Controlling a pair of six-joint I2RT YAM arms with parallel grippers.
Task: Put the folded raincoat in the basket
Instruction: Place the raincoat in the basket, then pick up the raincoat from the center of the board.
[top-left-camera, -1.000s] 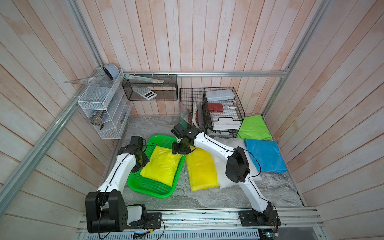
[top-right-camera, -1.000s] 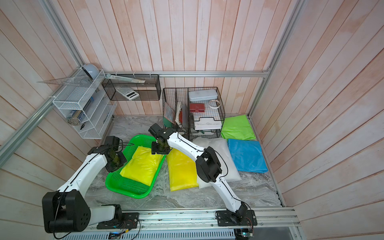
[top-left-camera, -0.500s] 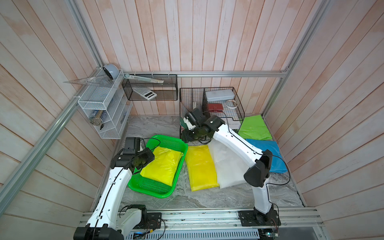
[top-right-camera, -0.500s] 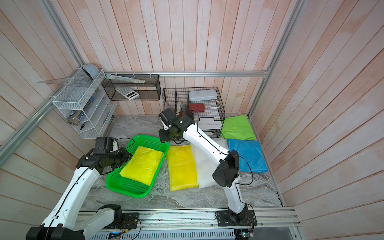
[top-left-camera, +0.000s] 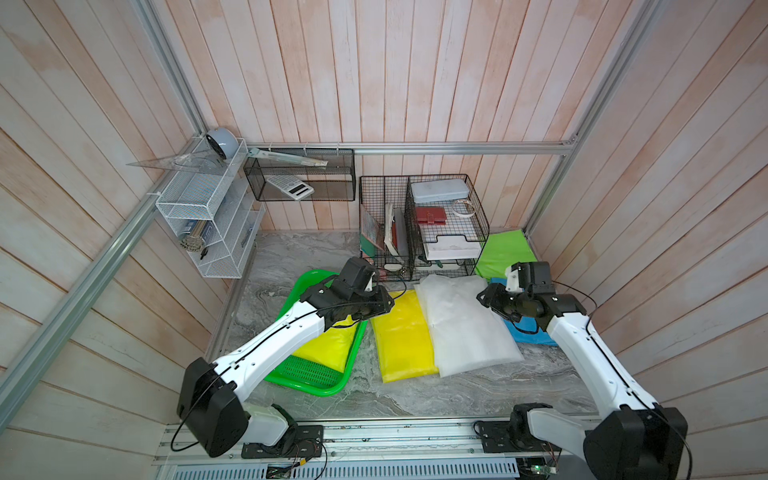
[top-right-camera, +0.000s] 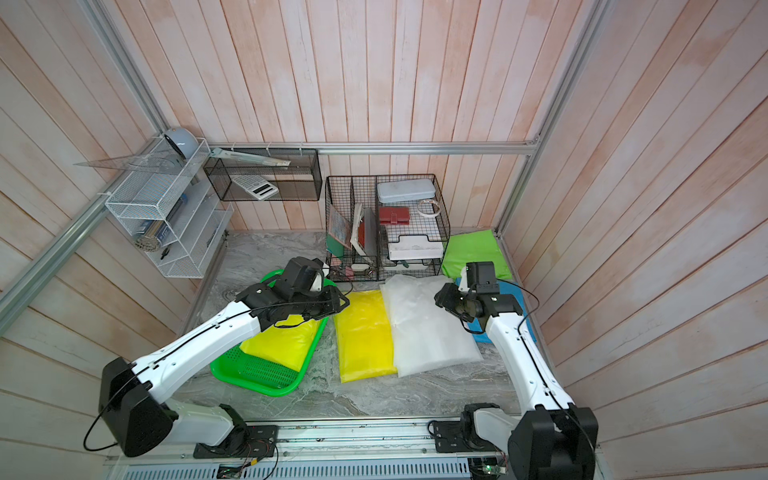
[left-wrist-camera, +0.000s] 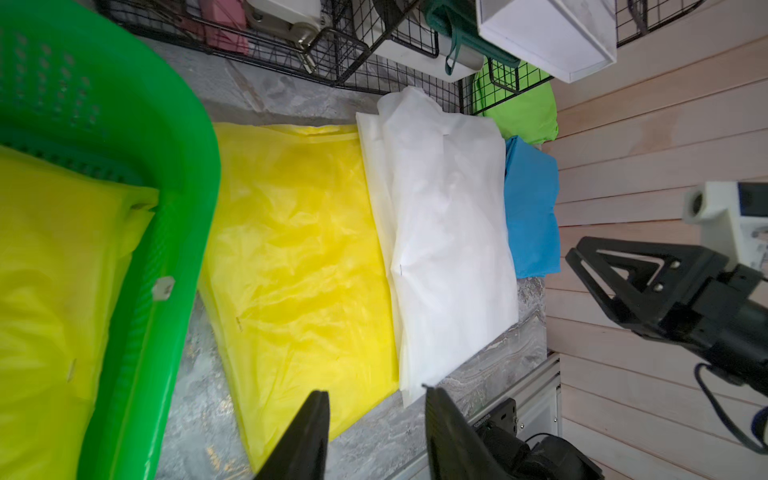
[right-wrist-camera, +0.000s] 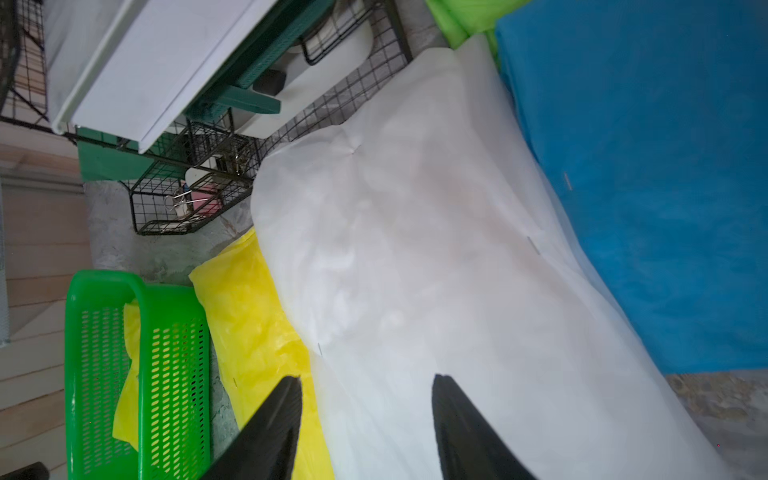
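Underneath, a grey marbled worktop (top-left-camera: 415, 395) sits boxed in by pale plank walls (top-left-camera: 374, 83). A folded yellow raincoat (top-left-camera: 328, 349) lies inside the green basket (top-left-camera: 328, 390). The left claw (top-left-camera: 384, 305) hangs above the basket's rim, on the side next to a second yellow raincoat (top-left-camera: 401, 336), its fingers apart and empty. The right claw (top-left-camera: 484, 297), also spread and holding nothing, hovers over a white raincoat (top-left-camera: 465, 328), well apart from the basket.
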